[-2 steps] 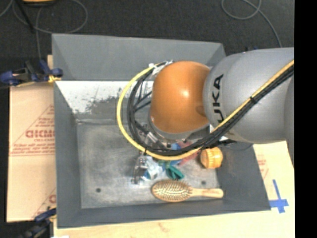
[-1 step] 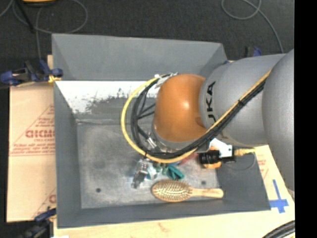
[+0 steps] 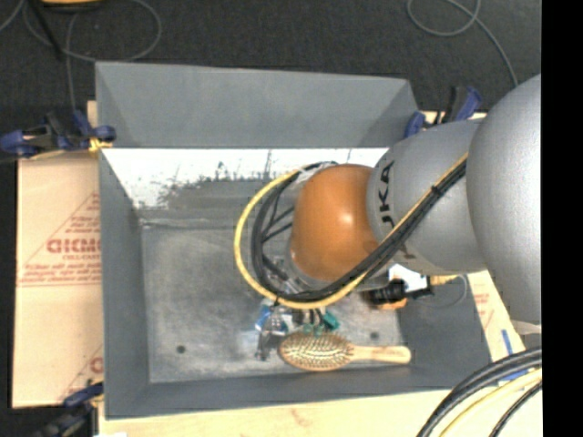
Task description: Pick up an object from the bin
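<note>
My gripper [image 3: 293,319] is low over the bin's front middle, mostly hidden under the arm's orange dome. Right below it lies a wooden hairbrush [image 3: 316,351], bristles up, its handle pointing right along the front wall. A small blue and dark thing [image 3: 267,323] lies at the gripper's left, just off the brush head. A bit of green [image 3: 329,320] peeks out at the gripper's right. I cannot make out whether anything is held.
A small orange and black thing [image 3: 388,295] and a white piece [image 3: 414,281] lie at the right, partly under the arm. The arm and its cable loop cover the bin's middle and right. Bare bin floor spreads to the left.
</note>
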`<state>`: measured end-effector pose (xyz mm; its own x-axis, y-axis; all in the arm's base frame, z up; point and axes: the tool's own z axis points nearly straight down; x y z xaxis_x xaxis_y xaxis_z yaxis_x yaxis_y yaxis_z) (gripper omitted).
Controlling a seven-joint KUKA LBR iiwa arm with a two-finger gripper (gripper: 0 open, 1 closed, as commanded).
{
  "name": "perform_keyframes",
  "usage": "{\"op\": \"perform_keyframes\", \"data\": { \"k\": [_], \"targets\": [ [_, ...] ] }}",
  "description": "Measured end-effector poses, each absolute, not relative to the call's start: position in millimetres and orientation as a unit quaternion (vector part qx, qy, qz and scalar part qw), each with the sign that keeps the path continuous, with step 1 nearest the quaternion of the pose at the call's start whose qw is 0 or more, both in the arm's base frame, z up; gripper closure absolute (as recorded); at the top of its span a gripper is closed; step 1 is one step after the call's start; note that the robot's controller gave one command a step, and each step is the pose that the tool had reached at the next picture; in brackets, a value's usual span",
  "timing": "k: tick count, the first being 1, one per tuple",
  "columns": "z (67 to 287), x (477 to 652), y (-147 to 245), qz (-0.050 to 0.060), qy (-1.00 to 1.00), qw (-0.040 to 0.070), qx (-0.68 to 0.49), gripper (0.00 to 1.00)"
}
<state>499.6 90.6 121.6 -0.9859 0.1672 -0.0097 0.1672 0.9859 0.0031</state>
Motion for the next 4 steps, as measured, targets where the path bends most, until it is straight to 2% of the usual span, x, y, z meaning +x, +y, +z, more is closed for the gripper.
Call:
{"op": "perform_keyframes", "data": {
  "k": [1,2,3,4],
  "targets": [
    [75.5,535.3,57.4,0.001,0.998,0.003,-0.065,1.0],
    [75.5,535.3,57.4,0.001,0.998,0.003,-0.065,1.0],
    [240.6,546.3,-14.4,0.0,0.98,0.001,-0.198,1.0],
    [252.3,548.1,-20.2,0.0,0.979,0.003,-0.204,1.0]
  ]
}}
